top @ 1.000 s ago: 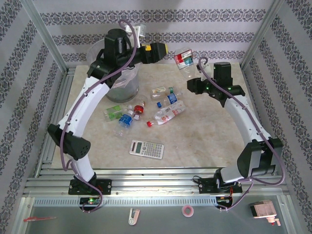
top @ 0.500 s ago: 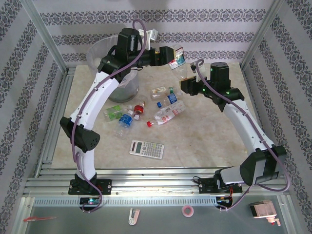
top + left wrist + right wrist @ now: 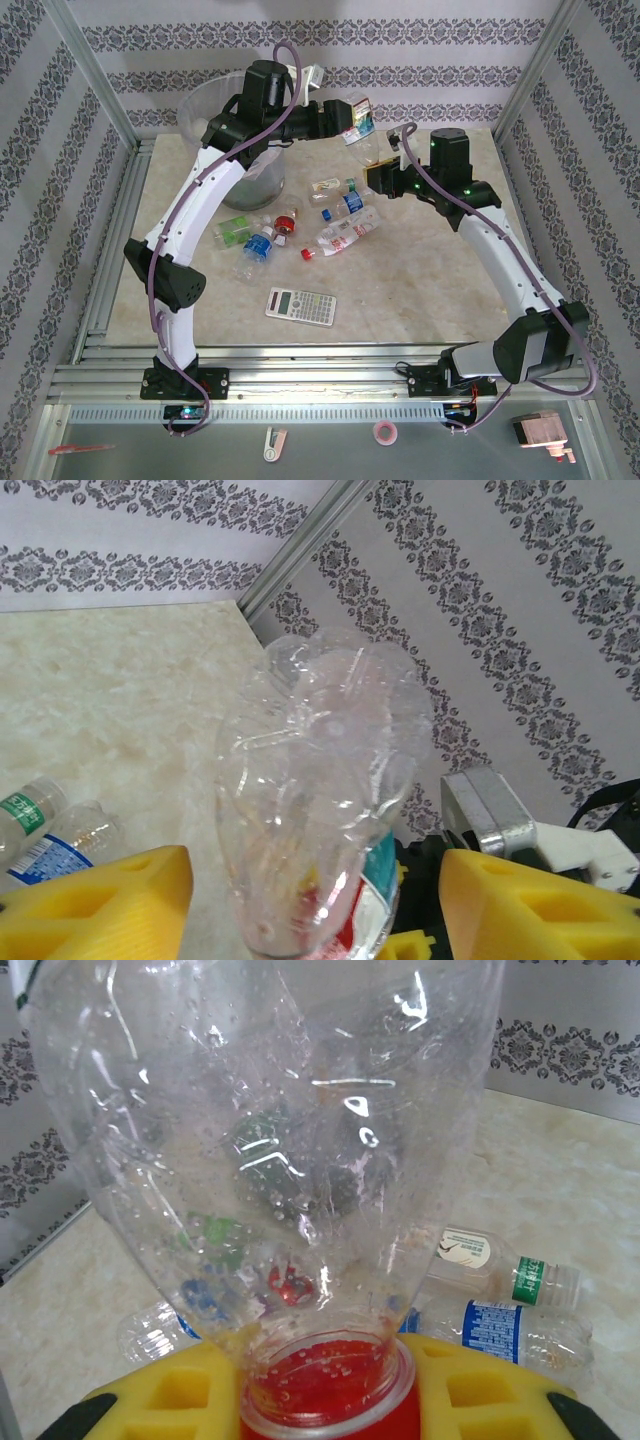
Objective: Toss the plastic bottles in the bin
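right gripper (image 3: 325, 1400) clamped on red-capped bottle (image 3: 280, 1140), beige marbled tabletop (image 3: 580, 1160) below, patterned wallpaper (image 3: 570, 1040) around

The walls (image 3: 320, 75) carry white paper with grey flowered stripes, and slim metal posts (image 3: 95, 75) stand slanted in the corners in front of them. The table (image 3: 420, 290) has a beige top like marble, evenly lit, with only soft shadows. Along its near edge run metal rails (image 3: 320, 375), and on the near side of these lies a flat grey surface (image 3: 130, 440).
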